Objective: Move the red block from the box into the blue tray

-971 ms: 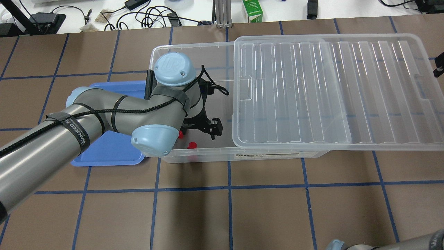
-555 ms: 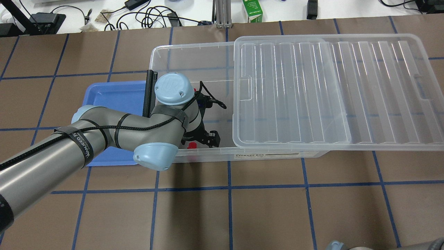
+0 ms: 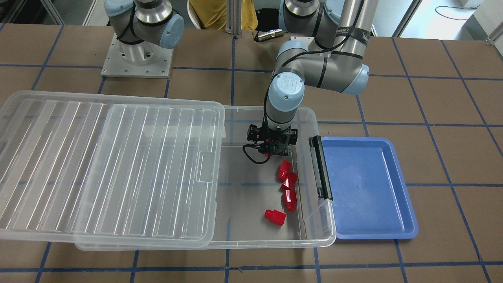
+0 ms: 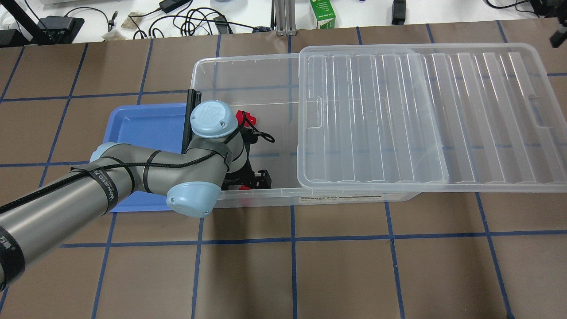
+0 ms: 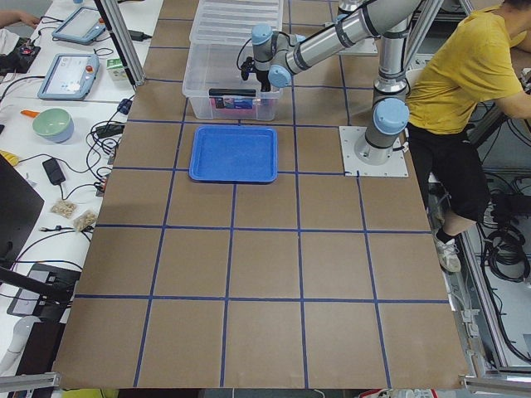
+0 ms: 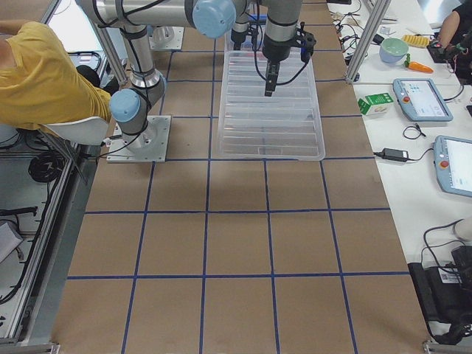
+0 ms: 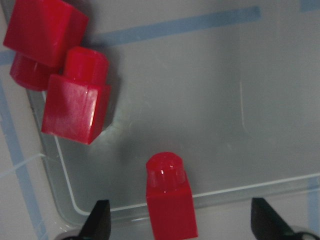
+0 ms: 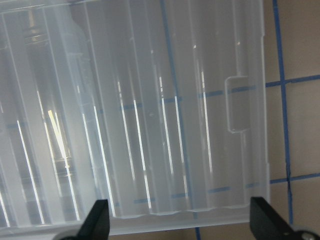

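Observation:
The clear box [image 4: 248, 62] has its ribbed lid [image 4: 421, 119] slid aside. My left gripper [image 3: 271, 152] is inside the box, open, with one red block [image 7: 169, 190] standing between its fingertips [image 7: 100, 217], close to the box's wall. It grips nothing. Several more red blocks [image 3: 290, 181] lie in a cluster by the black latch [image 3: 320, 167], and one [image 3: 274, 217] lies apart. The blue tray [image 3: 365, 188] sits empty next to the latch end. My right gripper [image 8: 182, 220] is open and hovers above the lid [image 8: 150, 100].
A green carton [image 4: 322, 14] and cables [image 4: 195, 20] lie on the white bench beyond the table. A person in yellow [image 5: 465, 75] sits by the robot's base. The lid overhangs the box's far end.
My left gripper has moved across the box toward the wall nearest the robot and a little toward the latch. It is now over a red block there. One block by the latch has become uncovered.

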You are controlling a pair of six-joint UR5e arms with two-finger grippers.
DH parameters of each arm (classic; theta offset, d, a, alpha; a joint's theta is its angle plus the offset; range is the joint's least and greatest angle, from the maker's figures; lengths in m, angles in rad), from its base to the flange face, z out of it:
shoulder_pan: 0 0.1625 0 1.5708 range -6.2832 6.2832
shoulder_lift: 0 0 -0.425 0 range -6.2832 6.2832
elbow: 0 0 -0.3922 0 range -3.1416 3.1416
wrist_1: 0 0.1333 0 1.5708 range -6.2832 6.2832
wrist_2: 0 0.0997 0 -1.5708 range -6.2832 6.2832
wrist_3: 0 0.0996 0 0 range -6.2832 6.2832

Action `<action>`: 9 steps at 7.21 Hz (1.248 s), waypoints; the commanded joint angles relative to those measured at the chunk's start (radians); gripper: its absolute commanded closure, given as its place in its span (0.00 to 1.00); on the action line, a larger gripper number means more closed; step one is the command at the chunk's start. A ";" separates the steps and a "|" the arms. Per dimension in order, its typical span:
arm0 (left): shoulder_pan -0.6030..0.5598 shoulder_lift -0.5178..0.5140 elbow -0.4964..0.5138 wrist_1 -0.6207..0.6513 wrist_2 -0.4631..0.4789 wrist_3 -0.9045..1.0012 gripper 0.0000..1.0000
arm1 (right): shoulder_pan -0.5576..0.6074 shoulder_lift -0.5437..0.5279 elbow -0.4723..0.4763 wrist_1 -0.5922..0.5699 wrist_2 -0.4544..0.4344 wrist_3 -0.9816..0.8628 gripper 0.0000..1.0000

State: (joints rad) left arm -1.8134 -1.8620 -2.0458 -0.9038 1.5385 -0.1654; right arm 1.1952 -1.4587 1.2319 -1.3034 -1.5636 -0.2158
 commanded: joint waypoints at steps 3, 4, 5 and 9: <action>-0.001 -0.009 -0.013 0.000 -0.027 -0.088 0.14 | 0.270 -0.055 0.136 -0.081 -0.007 0.286 0.00; -0.001 -0.026 -0.004 0.002 -0.043 -0.076 0.51 | 0.271 -0.109 0.243 -0.191 0.000 0.299 0.00; 0.000 -0.048 0.003 0.008 -0.052 -0.072 0.77 | 0.273 -0.145 0.314 -0.309 -0.006 0.306 0.00; 0.008 -0.025 0.004 0.022 -0.055 -0.069 1.00 | 0.273 -0.147 0.313 -0.329 -0.012 0.305 0.00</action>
State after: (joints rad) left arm -1.8079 -1.9008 -2.0433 -0.8734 1.4849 -0.2340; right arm 1.4673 -1.6051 1.5427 -1.6298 -1.5749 0.0888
